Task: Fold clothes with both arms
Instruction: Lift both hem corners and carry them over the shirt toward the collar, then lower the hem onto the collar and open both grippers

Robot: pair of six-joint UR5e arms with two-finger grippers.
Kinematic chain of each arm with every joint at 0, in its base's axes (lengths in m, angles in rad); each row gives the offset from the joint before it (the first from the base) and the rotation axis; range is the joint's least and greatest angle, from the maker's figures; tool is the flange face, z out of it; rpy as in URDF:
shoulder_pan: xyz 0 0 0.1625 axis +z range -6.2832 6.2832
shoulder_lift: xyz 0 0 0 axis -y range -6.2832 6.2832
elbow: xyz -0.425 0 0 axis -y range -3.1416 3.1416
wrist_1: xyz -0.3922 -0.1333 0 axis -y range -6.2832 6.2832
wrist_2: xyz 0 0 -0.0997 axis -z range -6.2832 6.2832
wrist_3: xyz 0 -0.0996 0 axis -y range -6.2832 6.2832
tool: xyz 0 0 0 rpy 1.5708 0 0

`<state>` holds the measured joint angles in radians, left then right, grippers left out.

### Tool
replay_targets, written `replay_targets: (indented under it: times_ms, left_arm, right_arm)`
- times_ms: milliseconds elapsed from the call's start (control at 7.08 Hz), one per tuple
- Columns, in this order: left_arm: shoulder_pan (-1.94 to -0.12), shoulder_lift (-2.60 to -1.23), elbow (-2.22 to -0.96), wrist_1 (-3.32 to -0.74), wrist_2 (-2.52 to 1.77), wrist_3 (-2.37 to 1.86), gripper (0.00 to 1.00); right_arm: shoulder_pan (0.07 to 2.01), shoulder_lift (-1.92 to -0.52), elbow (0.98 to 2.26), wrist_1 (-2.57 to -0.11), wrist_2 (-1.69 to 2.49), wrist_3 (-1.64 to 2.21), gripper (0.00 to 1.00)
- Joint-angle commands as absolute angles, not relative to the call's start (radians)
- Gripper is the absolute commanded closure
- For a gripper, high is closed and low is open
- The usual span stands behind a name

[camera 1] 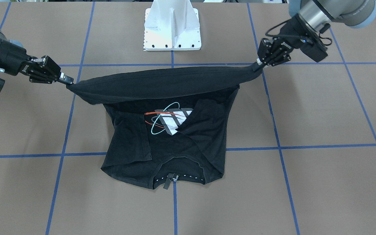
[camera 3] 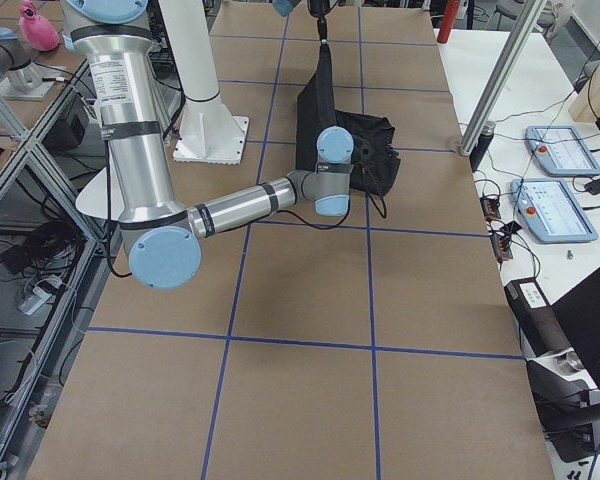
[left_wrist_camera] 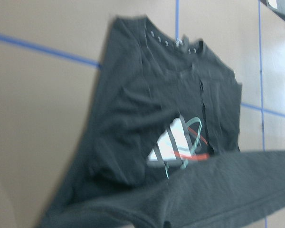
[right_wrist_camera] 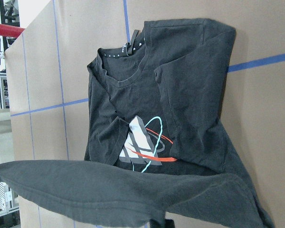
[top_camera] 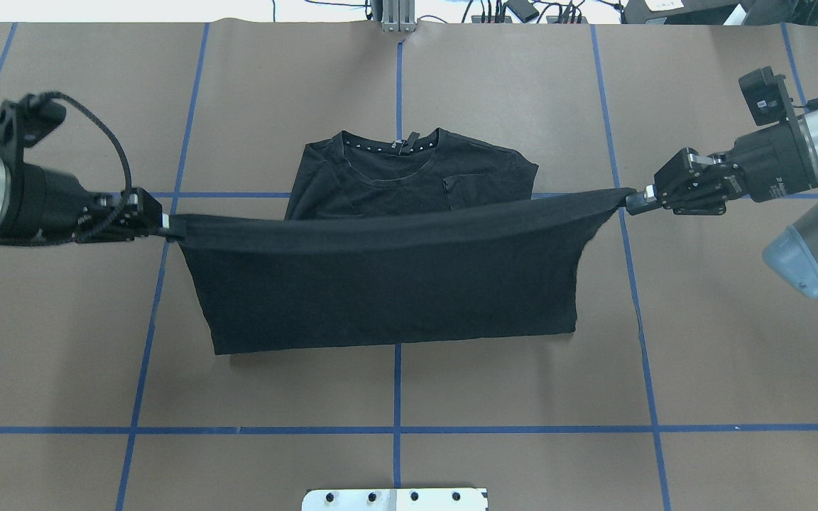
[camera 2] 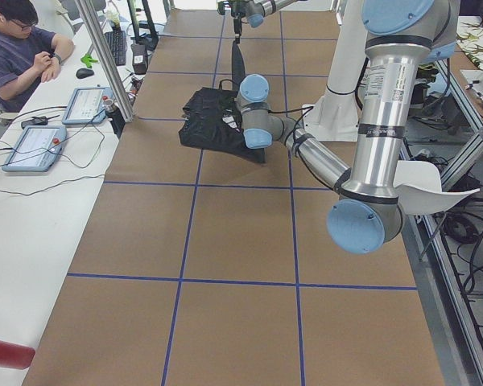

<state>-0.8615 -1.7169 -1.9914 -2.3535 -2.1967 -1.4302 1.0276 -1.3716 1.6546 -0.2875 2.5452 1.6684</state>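
Overhead exterior gives us the plainest reading: the black T-shirt [top_camera: 388, 284] sits in the middle of the table [top_camera: 522, 369], its collar [top_camera: 391, 145] at the end away from the robot, both sleeves turned in over the chest. Its hem end is raised off the surface and drawn into a taut band. The left gripper [top_camera: 167, 226] is clenched on one hem corner and the right gripper [top_camera: 636, 201] on the other, with the cloth pinched only at the very tips of the fingers. That stretched edge runs side to side across the table, at right angles to the shirt's collar-to-hem line, and it hangs roughly over the chest. In the front-facing view the logo [camera 1: 170, 120] shows just beyond it on the collar side. From the jaws, then, the collar lies forward, away from the pedestal base [camera 1: 172, 29], and we judge the coming move to be a carry of both corners that way. Neither arm is clearly nearer, so we would expect them to travel together to keep the band level. Bare table lies beyond the collar and out to both sides, so we see room for the carry.
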Motion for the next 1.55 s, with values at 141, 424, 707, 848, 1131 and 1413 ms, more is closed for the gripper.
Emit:
replay_targets:
  times_ms: [141,424,707,848,1131,1413]
  left_arm:
    - [-0.893,-1.926,-1.708,-2.370,-2.203,-1.416,1.00]
    - [-0.891,-1.991,-1.616,-2.370,-2.152,-1.419,1.00]
    - [-0.890,-2.034,-1.509,-2.385,-2.151,-1.407,1.00]
    - [-0.891,-2.064,-1.443,-2.387,-2.151,-1.407,1.00]
    - [-0.896,-2.075,-1.382,-2.387,-2.143,-1.402,1.00]
    - [-0.897,-2.075,-1.365,-2.387,-2.143,-1.402,1.00]
  right_arm:
    - [1.031,-1.296,1.545,-0.287,2.433,1.667,1.00]
    - [1.028,-1.215,1.421,-0.287,2.386,1.666,1.00]
    - [1.026,-1.177,1.336,-0.285,2.370,1.664,1.00]
    - [1.019,-1.174,1.318,-0.287,2.338,1.663,1.00]
    - [0.994,-1.169,1.292,-0.287,2.278,1.663,1.00]
    - [0.996,-1.172,1.257,-0.287,2.263,1.661,1.00]
